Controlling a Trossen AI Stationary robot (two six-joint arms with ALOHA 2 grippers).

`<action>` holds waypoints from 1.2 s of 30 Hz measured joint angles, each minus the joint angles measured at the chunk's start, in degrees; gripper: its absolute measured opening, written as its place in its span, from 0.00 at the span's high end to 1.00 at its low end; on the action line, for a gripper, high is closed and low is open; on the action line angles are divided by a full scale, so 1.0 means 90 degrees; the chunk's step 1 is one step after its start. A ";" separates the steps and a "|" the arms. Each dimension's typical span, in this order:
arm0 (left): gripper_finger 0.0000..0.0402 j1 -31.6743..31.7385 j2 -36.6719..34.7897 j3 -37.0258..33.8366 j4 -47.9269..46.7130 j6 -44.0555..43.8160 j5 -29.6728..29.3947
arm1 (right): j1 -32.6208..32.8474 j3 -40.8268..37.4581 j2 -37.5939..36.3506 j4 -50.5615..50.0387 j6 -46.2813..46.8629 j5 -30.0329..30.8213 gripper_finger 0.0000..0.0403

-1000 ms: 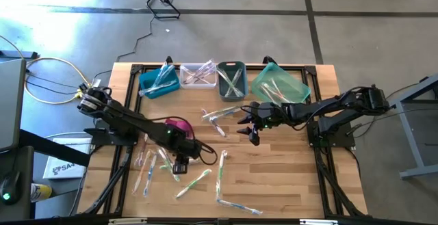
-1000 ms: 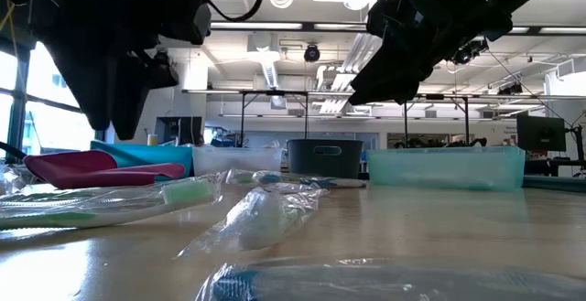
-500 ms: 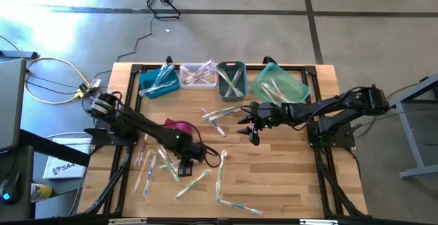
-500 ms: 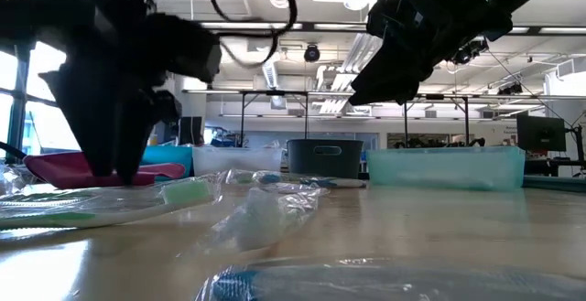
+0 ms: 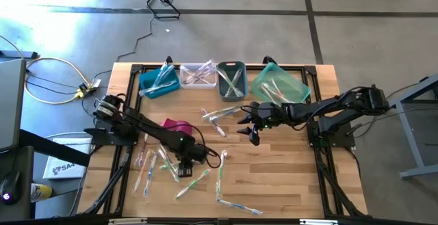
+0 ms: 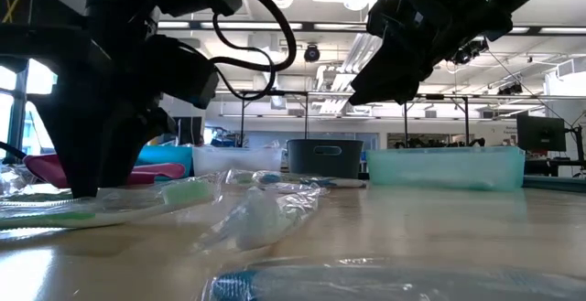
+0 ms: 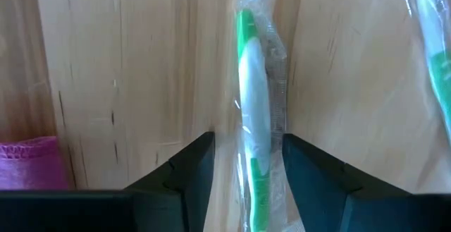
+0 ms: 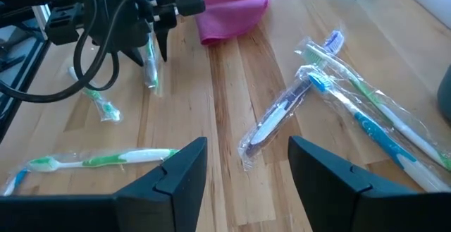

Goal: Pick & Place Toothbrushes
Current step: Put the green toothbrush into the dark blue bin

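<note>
Several wrapped toothbrushes lie flat on the wooden table (image 5: 274, 184). One with a green and white handle (image 7: 252, 105) lies in its clear wrapper just below my left gripper (image 7: 248, 172). That gripper points down, open, with one finger on each side of the handle and the brush lengthwise between them. From the right wrist view the same brush (image 8: 150, 73) shows under the left gripper (image 8: 158, 45). My right gripper (image 5: 252, 133) hovers open above the table's middle, holding nothing; a dark-handled brush (image 8: 276, 119) lies ahead of it.
Along the far edge stand a blue bin (image 5: 159, 81), a clear bin (image 5: 198, 74), a grey bin (image 5: 231, 79) and a teal bin (image 5: 279, 85), all with brushes inside. A magenta pouch (image 5: 179, 125) lies beside the left arm. More brushes (image 5: 220, 174) are scattered toward the near edge.
My left gripper has come down toward the table and slightly toward its near edge, over the green and white toothbrush, staying open. The right arm has kept still. No toothbrush has moved.
</note>
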 joint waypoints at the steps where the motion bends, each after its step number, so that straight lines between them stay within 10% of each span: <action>1: 0.59 0.0000 0.0003 -0.0001 0.0005 -0.0001 -0.0001 | 0.0000 0.0000 0.0000 0.0002 0.0002 0.0000 0.52; 18: 0.94 0.0010 0.0024 -0.0029 0.0018 0.0019 -0.0080 | 0.0000 0.0000 0.0000 0.0001 0.0004 0.0000 0.52; 36: 0.96 0.0016 0.0089 0.0342 0.0265 0.0395 -0.0039 | 0.0000 0.0000 0.0000 -0.0003 0.0007 -0.0003 0.52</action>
